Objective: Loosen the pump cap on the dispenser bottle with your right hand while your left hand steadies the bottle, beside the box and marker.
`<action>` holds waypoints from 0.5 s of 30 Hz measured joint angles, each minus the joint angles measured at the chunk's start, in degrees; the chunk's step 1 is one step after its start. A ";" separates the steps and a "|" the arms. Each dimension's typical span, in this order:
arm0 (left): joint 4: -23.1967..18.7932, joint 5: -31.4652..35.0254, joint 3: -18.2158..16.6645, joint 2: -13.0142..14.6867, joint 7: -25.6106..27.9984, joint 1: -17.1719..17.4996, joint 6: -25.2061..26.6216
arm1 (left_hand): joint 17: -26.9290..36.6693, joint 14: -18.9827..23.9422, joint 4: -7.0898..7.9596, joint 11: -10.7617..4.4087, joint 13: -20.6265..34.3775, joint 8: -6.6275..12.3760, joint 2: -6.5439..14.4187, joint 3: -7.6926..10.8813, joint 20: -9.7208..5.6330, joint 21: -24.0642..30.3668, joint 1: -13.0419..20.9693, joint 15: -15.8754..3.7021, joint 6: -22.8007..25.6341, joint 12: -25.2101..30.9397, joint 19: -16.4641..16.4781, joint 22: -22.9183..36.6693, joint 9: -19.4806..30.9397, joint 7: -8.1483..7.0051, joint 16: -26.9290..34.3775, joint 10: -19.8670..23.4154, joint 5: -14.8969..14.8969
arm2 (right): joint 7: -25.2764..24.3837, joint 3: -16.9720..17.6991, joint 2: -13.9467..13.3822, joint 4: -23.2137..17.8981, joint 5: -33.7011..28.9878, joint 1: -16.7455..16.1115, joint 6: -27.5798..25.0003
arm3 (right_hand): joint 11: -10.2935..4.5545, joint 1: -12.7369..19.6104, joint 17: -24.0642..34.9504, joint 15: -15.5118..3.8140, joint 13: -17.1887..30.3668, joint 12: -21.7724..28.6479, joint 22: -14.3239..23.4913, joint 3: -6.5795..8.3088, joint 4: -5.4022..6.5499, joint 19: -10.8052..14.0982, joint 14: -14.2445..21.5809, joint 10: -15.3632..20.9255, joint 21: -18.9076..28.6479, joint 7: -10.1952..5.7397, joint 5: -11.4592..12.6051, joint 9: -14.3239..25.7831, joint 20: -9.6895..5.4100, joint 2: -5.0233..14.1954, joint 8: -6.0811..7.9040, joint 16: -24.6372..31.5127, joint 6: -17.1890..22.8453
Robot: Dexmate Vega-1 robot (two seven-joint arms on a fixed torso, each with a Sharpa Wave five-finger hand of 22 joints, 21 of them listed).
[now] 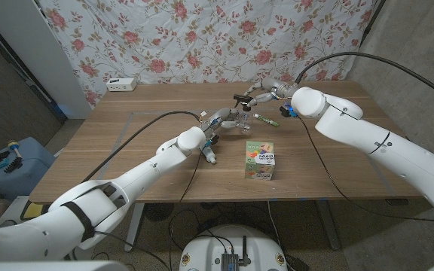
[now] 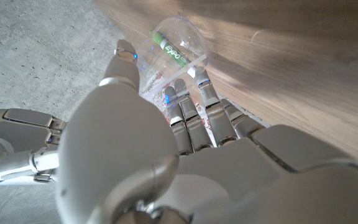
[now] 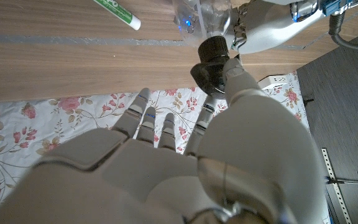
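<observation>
My left hand wraps the clear dispenser bottle, fingers curled round its body. My right hand sits just above it, thumb and a finger open at the black pump cap. Marker lies just right of the bottle; box stands nearer me, apart from both hands.

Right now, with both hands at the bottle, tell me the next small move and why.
Probably grip and twist the black pump cap with the right hand: its fingers are already at the cap, and the left hand grips the clear dispenser bottle, so it seems steadied.
</observation>
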 measured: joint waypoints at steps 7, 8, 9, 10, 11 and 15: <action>-0.27 -0.04 0.00 0.07 -0.06 0.20 0.15 | 0.09 0.20 -0.17 0.29 0.00 -0.01 0.00 0.17 0.00 0.00 0.00 0.20 0.08 -0.10 0.00 0.00 -0.05 0.08 0.00 0.29 0.31 | 1.40 -0.16 -0.02 0.00 -0.07 0.51 -0.04 | -0.50 1.43 0.00 -0.18 0.00 0.00 0.00 0.81 0.15 0.00 0.19 0.50 0.00 -0.02 0.00 0.00 0.00 1.11 0.56 0.00 2.05; -0.29 -0.04 0.00 0.07 -0.06 0.22 0.15 | 0.09 0.20 -0.17 0.29 0.00 -0.01 0.00 0.18 0.00 0.00 0.00 0.20 0.08 -0.10 0.00 0.00 -0.05 0.08 0.00 0.29 0.34 | 1.70 -0.20 -0.02 0.16 -0.07 0.81 0.00 | -0.50 1.66 0.00 -0.19 0.00 0.00 0.00 0.88 0.08 0.00 0.18 0.50 0.00 -0.22 0.00 0.00 0.00 1.34 0.56 0.00 2.30; -0.30 -0.10 0.00 0.07 -0.14 0.23 0.21 | 0.09 0.20 -0.18 0.29 0.00 -0.01 0.00 0.18 0.00 0.00 0.00 0.20 0.08 -0.09 0.00 0.00 -0.05 0.08 0.00 0.29 0.35 | 1.81 -0.20 -0.02 0.16 -0.05 0.81 0.04 | -0.50 1.78 0.00 -0.19 0.00 0.00 0.00 0.88 0.08 0.01 0.18 0.50 0.00 -0.21 0.00 0.00 -0.02 1.45 0.56 0.00 2.68; -0.30 -0.12 0.00 0.08 -0.18 0.23 0.22 | 0.09 0.20 -0.18 0.29 0.00 -0.02 0.00 0.18 0.00 0.00 0.00 0.20 0.08 -0.07 0.00 0.00 -0.05 0.08 0.00 0.29 0.36 | 1.96 -0.21 -0.02 0.25 -0.01 0.91 0.09 | -0.50 2.05 0.00 -0.18 0.00 0.00 0.00 1.14 0.09 0.24 0.18 0.50 0.00 -0.01 0.00 0.00 -0.27 1.73 0.56 0.00 2.89; -0.30 -0.14 0.01 0.07 -0.22 0.23 0.22 | 0.09 0.20 -0.18 0.29 0.00 -0.02 0.00 0.18 0.00 0.00 0.00 0.20 0.08 -0.03 0.00 0.00 -0.05 0.08 0.00 0.29 0.37 | 2.19 -0.21 -0.02 0.25 0.11 0.91 0.20 | -0.50 2.04 0.00 -0.18 0.00 0.00 -0.05 1.24 0.09 0.12 0.18 0.50 0.00 -0.05 0.00 0.00 -0.43 1.72 0.56 0.00 3.13; -0.08 -0.18 0.06 -0.07 -0.32 0.22 0.22 | 0.09 0.21 -0.18 0.29 0.00 -0.04 0.00 0.18 0.00 0.00 0.00 0.19 0.08 0.13 0.00 0.00 -0.03 0.08 0.00 0.29 0.37 | 2.83 -0.20 0.01 0.73 0.55 1.24 0.62 | -0.60 3.03 0.00 -0.41 0.00 0.00 -0.14 1.76 0.12 0.06 -0.04 1.02 0.00 -0.20 0.04 0.00 -0.48 2.71 0.92 0.00 3.71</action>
